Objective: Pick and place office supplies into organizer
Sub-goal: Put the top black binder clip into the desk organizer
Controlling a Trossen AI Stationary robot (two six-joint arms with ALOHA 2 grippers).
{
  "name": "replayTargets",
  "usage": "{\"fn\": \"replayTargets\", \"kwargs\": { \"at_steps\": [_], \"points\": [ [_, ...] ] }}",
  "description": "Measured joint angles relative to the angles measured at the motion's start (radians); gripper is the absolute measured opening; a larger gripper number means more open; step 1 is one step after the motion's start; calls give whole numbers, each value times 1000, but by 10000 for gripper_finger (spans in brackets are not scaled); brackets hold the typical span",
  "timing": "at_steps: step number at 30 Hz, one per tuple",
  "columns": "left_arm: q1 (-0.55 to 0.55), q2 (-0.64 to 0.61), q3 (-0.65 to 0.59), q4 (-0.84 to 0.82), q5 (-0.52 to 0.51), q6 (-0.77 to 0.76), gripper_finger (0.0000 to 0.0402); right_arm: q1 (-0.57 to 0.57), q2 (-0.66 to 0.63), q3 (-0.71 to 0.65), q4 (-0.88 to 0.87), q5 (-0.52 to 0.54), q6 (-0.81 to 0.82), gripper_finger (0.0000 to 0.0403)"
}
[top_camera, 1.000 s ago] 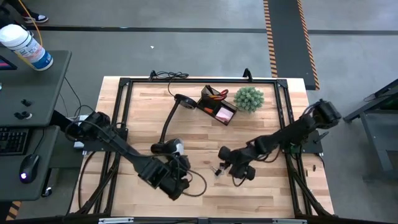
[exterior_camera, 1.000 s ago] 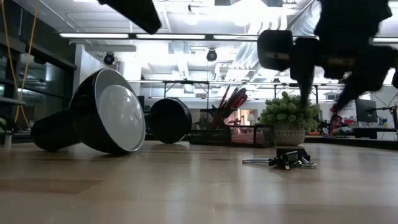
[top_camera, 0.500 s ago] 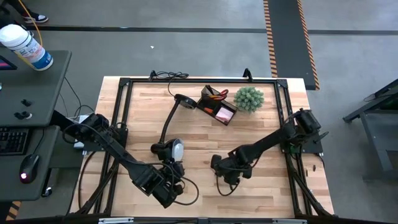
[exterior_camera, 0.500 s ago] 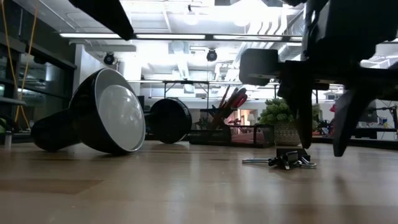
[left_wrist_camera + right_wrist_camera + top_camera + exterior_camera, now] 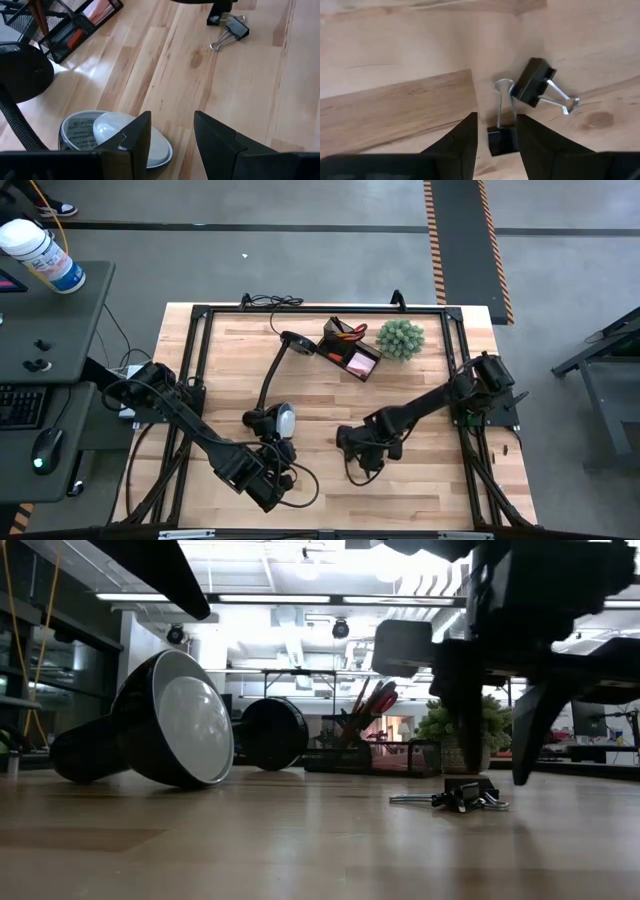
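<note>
binder clips point(image 5: 530, 95) lie loose on the bare wood in the middle of the table point(image 5: 420, 490), two of them touching, wire handles splayed. the right gripper point(image 5: 495, 135) hangs right over them, fingers spread, and one black clip body sits just in the gap between the fingertips. from the table-level camera those fingers stand to either side of the little pile point(image 5: 462, 794), tips close above the wood.

the organizer point(image 5: 348, 348) waits at the far edge, scissors and a pink pad already in it, beside the green plant point(image 5: 400, 338). so the clips look like the last of the job.

to do this well, i'd say drop straight down until the tips nearly meet the wood, then pinch across the black body, not the springy wire loops, which could slip or flick. watch the second clip: it may drag along or get knocked aside.

the left gripper point(image 5: 170, 137) idles near the lamp point(image 5: 280, 420) head, fingers apart, holding nothing.
</note>
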Motion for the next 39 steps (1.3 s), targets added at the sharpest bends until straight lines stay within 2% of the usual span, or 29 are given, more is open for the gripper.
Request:
{"fn": "replayTargets", "kwargs": {
  "at_steps": [11, 20, 24, 30, 34, 39],
  "points": [
    [0, 0, 0, 0, 0, 0, 138, -7, 0, 0, 97, 21, -30, 122],
    [0, 0, 0, 0, 0, 0, 138, -7, 44, 0, 111, 50, -46, 122],
    [0, 0, 0, 1, 0, 0, 138, -6, 66, 3, 114, 105, -54, 122],
    [0, 0, 1, 1, 0, 0, 138, -6, 68, 2, 118, 91, -61, 120],
    [0, 0, 1, 1, 0, 0, 138, -7, 69, 2, 112, 69, -60, 96],
    [0, 0, 1, 2, 0, 0, 138, -7, 69, 1, 96, 49, -50, 38]
  ]
}}
